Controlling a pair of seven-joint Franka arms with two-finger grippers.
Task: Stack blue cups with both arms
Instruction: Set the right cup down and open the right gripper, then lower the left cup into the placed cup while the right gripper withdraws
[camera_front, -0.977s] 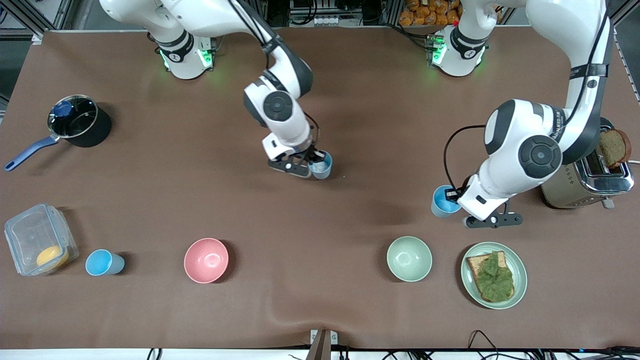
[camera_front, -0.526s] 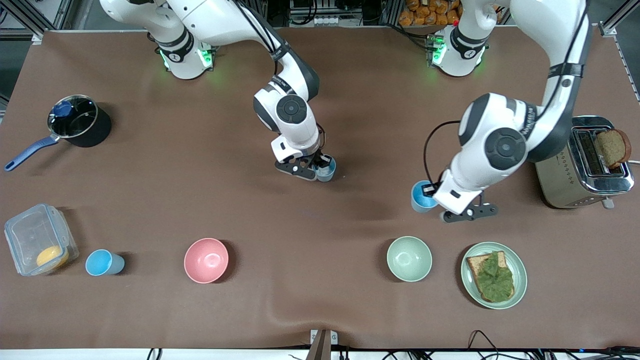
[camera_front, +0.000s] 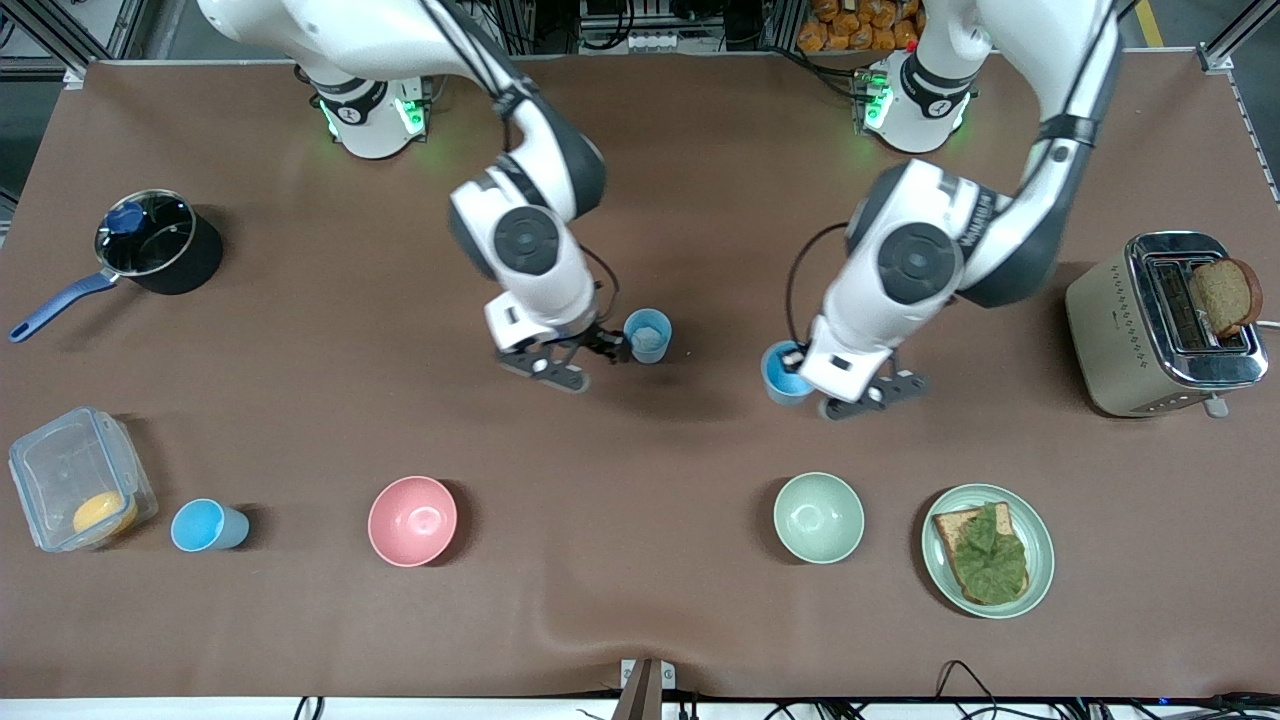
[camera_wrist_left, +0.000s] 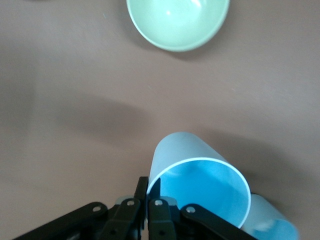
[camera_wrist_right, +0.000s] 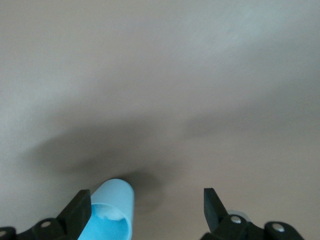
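Even overhead light falls on the matte brown cloth-covered worktop, each white jointed arm casting a soft, blurred shadow beneath it. Glare flashes off the shiny chrome toaster at 3 o'clock; green lamps glow at the arm bases at 12 o'clock. The front view is sharp. In the wrist views the worktop is hazy, and the light-blue tapered plastic cup blurs softly.

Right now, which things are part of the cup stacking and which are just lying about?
Job: cup in left jaws, cup beside open right jaws, lone cup.
Lying about: pink bowl, green bowl, pot, toaster, plate, box.
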